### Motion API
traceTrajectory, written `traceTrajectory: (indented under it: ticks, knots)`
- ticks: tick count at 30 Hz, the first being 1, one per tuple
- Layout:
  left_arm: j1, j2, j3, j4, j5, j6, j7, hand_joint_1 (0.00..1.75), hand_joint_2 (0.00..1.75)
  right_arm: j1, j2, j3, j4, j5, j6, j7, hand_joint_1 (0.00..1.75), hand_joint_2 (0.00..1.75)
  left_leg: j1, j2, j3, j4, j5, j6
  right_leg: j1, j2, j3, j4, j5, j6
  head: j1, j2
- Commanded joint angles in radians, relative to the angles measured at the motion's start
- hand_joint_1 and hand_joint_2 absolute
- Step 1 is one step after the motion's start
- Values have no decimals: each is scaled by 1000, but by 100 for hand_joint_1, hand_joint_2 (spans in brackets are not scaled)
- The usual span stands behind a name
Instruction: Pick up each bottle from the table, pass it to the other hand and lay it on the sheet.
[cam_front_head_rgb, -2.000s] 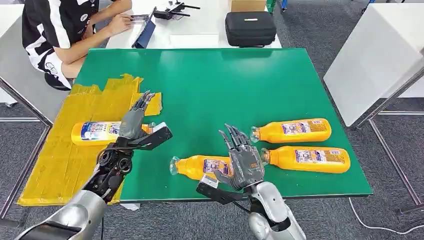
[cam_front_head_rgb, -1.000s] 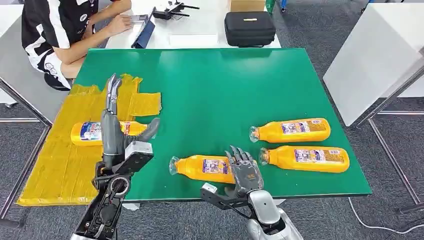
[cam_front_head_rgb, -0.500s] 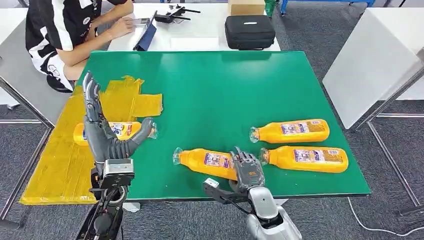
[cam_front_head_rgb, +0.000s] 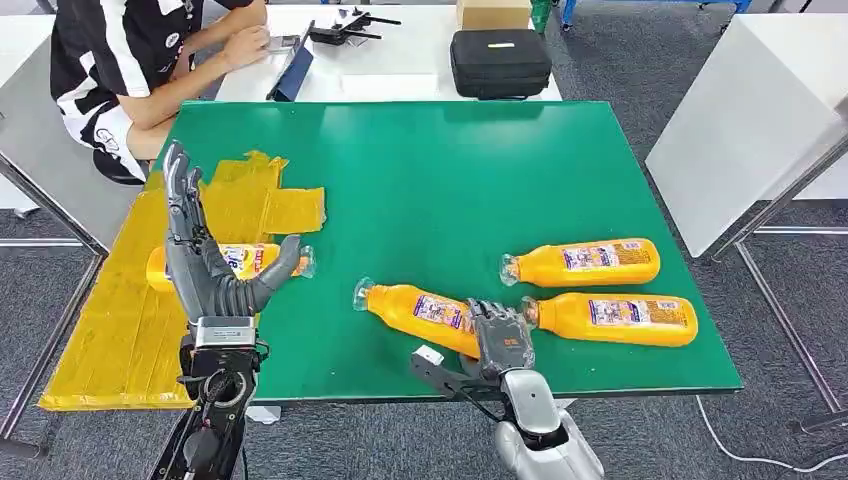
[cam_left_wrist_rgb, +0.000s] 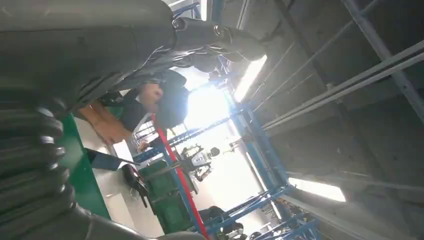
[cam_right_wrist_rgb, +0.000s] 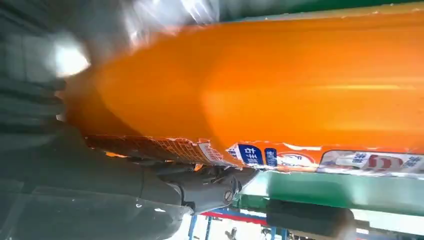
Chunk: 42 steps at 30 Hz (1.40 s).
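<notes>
1. Head view, left side: a yellow sheet (cam_front_head_rgb: 110, 320) covers the left edge of the green bench (cam_front_head_rgb: 440, 180). One orange bottle (cam_front_head_rgb: 175, 266) already lies on it on its side, cap toward the bench centre. Judged delivered.

2. Left hand (cam_front_head_rgb: 205, 265) stands raised in front of that bottle, fingers apart and upright, thumb out toward the cap, holding nothing. The posture suggests it is posed to receive the coming handover rather than to grasp the laid bottle.

3. Centre: the held bottle (cam_front_head_rgb: 420, 312) lies at an angle, cap end (cam_front_head_rgb: 362, 294) pointing left and away. Right hand (cam_front_head_rgb: 503, 345) grips its base end at the bench's near edge; the right wrist view confirms fingers wrapped round the orange body (cam_right_wrist_rgb: 260, 85) with the label beneath. Whether the cap end rests on the bench or is clear of it cannot be told.

4. Appearance of the task item: translucent orange plastic, clear cap, blue-and-white printed label at mid-body; slender and smooth, likely to roll when laid down.

5. Right side: two more bottles lie parallel, well clear of the sheet, the farther bottle (cam_front_head_rgb: 585, 262) and the nearer bottle (cam_front_head_rgb: 615, 318), both caps pointing left. The nearer one's cap is just beside the right hand. Both judged outstanding.

6. Beyond the bench, a seated person (cam_front_head_rgb: 120, 60) works at a white table (cam_front_head_rgb: 390, 50) carrying a black case (cam_front_head_rgb: 500, 58).
</notes>
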Motion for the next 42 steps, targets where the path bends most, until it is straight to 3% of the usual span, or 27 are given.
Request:
traceTrajectory:
  ticks: [1, 6, 10, 13, 17, 20, 29, 42]
  knots:
    - [-15, 22, -17, 17, 10, -10, 2, 0, 175, 21, 1, -47, 27, -26, -24, -15, 175, 175, 1, -1, 2, 0, -1, -2, 0, 0, 3, -1, -1, 0, 0, 0]
    - [-5, 27, -23, 25, 65, -96, 5, 0, 175, 74, 26, -116, -144, -170, -235, -138, 175, 175, 0, -1, 1, 0, -1, -2, 0, 0, 1, 0, -2, 0, 0, 0]
    - [-9, 24, -36, 63, 148, -177, -7, 0, 175, 116, 43, -148, -279, -372, -408, -336, 175, 175, 0, 0, -4, 1, -2, -2, 0, 0, -3, 1, -1, 0, 0, 0]
    - [-9, 24, -58, 86, 217, -241, -19, 0, 175, 114, 40, -135, -273, -501, -499, -470, 175, 175, 0, -1, -3, 0, -2, -2, 0, -1, -3, 0, -2, 0, 0, 0]
    - [-20, 17, -79, 124, 396, -425, 33, 0, 175, 128, 143, -273, -290, -580, -515, -688, 175, 175, 1, -1, 0, 0, -4, -4, 1, -1, 1, 1, -4, 0, 0, 0]
    - [-43, 11, -106, 197, 421, -471, 65, 0, 175, 128, 192, -319, -300, -615, -515, -780, 175, 175, 0, -1, -7, 0, -1, -2, 0, -1, -7, 0, -1, 0, 0, 0]
    - [-115, 25, -163, 396, 605, -737, 234, 0, 175, 62, 240, -340, -207, -602, -515, -840, 175, 175, 0, 0, -5, -1, -1, -2, 0, 0, -5, -1, -1, 0, 0, 0]
    - [-112, 20, -179, 402, 646, -765, 254, 0, 175, 59, 231, -296, -180, -553, -515, -796, 175, 175, 1, 1, -6, 0, -2, -3, 1, 1, -5, 0, -1, 0, 0, 0]
